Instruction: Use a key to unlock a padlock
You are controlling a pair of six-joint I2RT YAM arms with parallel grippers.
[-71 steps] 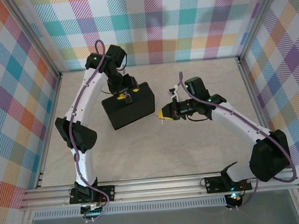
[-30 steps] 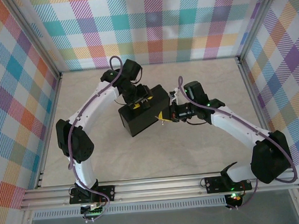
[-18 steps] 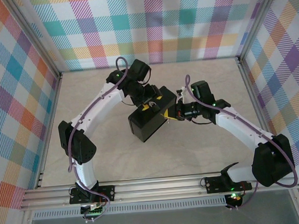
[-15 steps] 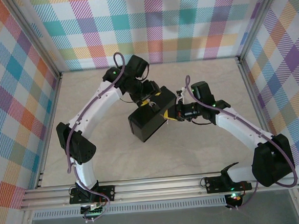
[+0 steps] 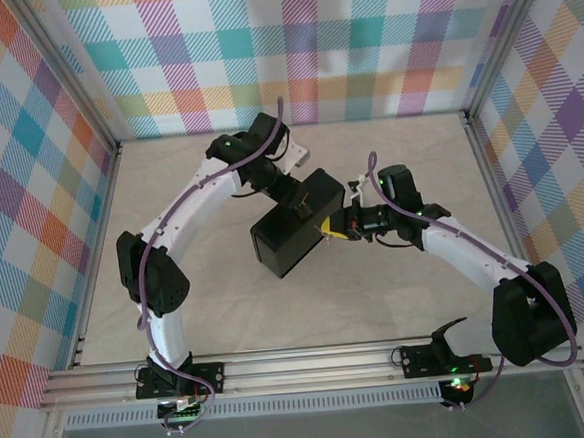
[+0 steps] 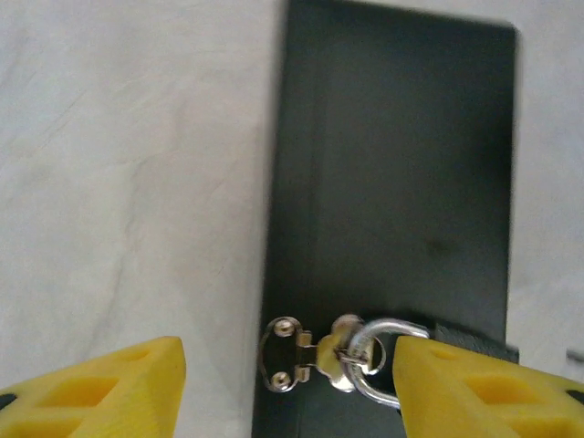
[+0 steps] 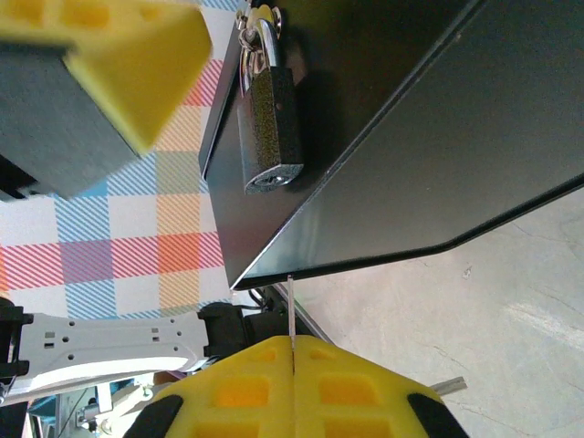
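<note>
Silvery key [image 7: 290, 308] tight in right gripper [image 7: 292, 351], nearer padlock [image 7: 273, 128] than before; left gripper [image 6: 285, 367] agape

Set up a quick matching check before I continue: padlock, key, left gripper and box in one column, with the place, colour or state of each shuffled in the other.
Things:
1. padlock
2. key
3. left gripper
4. box

Place, colour or state:
A. open, one finger on each side of the latch
B. black
C. pinched between the shut fingers of the right gripper
D. hanging from the latch on the box

Pairs: 1-D, 2-C, 3-A, 4-B
</note>
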